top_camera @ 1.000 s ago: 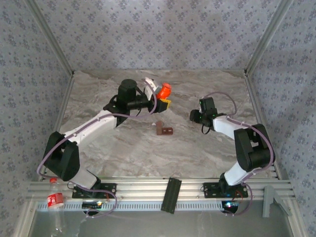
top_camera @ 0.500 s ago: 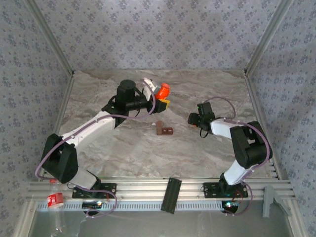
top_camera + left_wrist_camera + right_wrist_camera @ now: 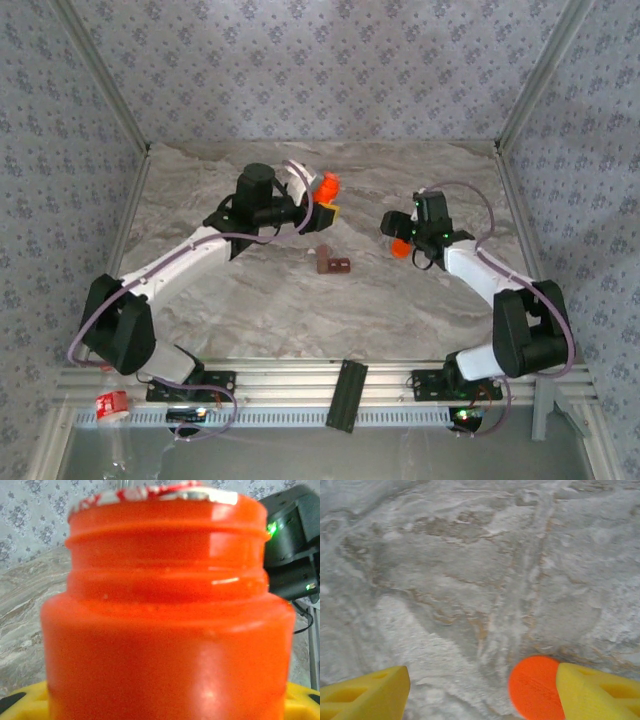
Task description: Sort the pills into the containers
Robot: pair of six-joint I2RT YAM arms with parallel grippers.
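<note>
Since a second ago the right tool (image 3: pixel 482 682) has spread its yellow fingers wide and grips nothing. An orange cap (image 3: pixel 534 686) now lies on the counter, below its fingers. That arm's elbow has swung toward the near right corner. The left tool (image 3: pixel 330 208) stays clamped on the orange bottle (image 3: pixel 165 630), which is now less tilted, above the counter's far middle. The containers (image 3: pixel 333 263) have not moved. They lie mid-counter, between the two tools, with the long axis running left to right.
</note>
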